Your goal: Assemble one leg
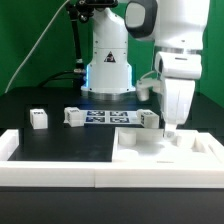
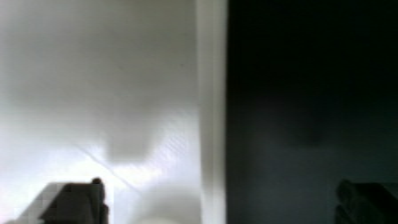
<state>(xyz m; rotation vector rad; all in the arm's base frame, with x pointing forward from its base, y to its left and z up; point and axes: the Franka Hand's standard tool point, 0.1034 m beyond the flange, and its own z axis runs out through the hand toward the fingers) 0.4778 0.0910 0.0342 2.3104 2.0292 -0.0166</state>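
Note:
Two small white legs with tags stand on the black table at the exterior view's left, one (image 1: 38, 119) further left than the other (image 1: 73, 116). A third leg (image 1: 148, 119) stands just behind the large white tabletop (image 1: 190, 152) at the exterior view's right. My gripper (image 1: 167, 130) hangs low over the tabletop's back part, beside that third leg. In the wrist view my gripper (image 2: 217, 205) is open and empty. Its dark fingertips (image 2: 71, 200) are wide apart over the blurred white tabletop (image 2: 107, 100) and its edge against the black table.
The marker board (image 1: 110, 118) lies in front of the robot base (image 1: 108, 70). Long white border bars (image 1: 50, 168) run along the front, with a raised corner at the exterior view's left (image 1: 8, 142).

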